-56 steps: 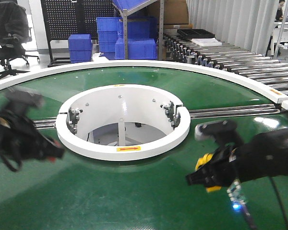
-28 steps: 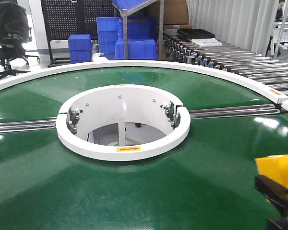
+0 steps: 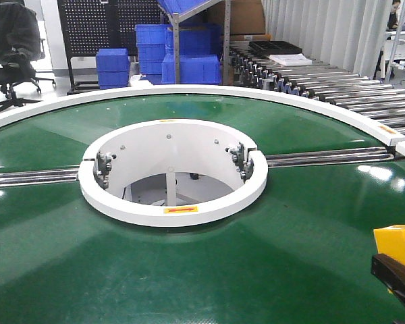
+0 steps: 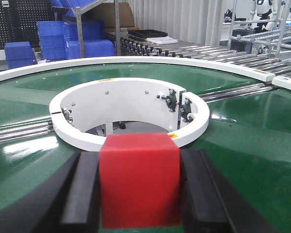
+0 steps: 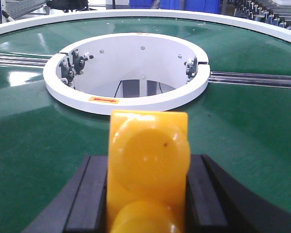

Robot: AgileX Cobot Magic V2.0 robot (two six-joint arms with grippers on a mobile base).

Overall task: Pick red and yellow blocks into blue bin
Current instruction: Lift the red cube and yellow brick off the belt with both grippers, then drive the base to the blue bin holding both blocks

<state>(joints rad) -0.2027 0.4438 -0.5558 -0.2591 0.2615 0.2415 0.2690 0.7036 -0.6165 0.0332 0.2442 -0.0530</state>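
My left gripper point(image 4: 138, 194) is shut on the red cube point(image 4: 138, 179), its black fingers point(image 4: 82, 189) pressed against both sides, above the green turntable. My right gripper point(image 5: 148, 194) is shut on the yellow studded brick point(image 5: 148, 160), studs facing the camera. In the front view only the yellow brick point(image 3: 399, 241) and a bit of the right gripper point(image 3: 395, 273) show at the lower right edge; the left arm is out of that view. The blue bin with sloped walls is not in view.
A green round turntable point(image 3: 189, 270) with a white outer rim surrounds a white central ring point(image 3: 172, 209) with an open well. Metal rails point(image 3: 324, 158) cross the table. Ribbed blue crates point(image 3: 152, 44) and roller conveyors point(image 3: 324, 84) stand behind.
Both arms have pulled back from over the table. The left arm has left the front view; the right gripper with the yellow brick has moved right and down to the frame's corner.
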